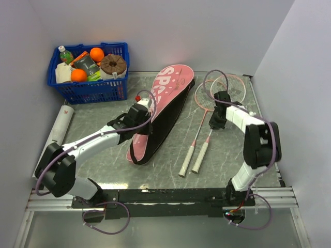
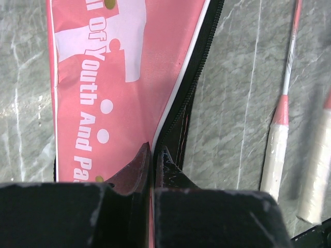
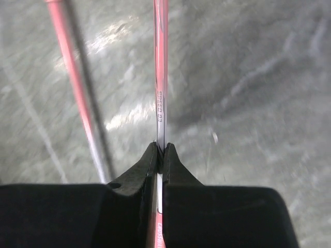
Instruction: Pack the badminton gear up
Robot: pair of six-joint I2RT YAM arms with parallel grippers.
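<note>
A long white tube (image 1: 61, 126) lies along the left edge of the table (image 1: 103, 160), with a blue basket (image 1: 88, 92) of oranges beyond it, the basket well clear of the arms; the left gripper (image 2: 155, 150) is pinched tight on the zipper edge of the pink case (image 1: 168, 98), which lies mid-table, flap parted on black lining, broad end far, narrow end near; beside it the left racket (image 1: 198, 126) lies free, white handle nearest; the right gripper (image 3: 161, 150) clamps the shaft of the right racket (image 3: 161, 77), head pointing far-right.
</note>
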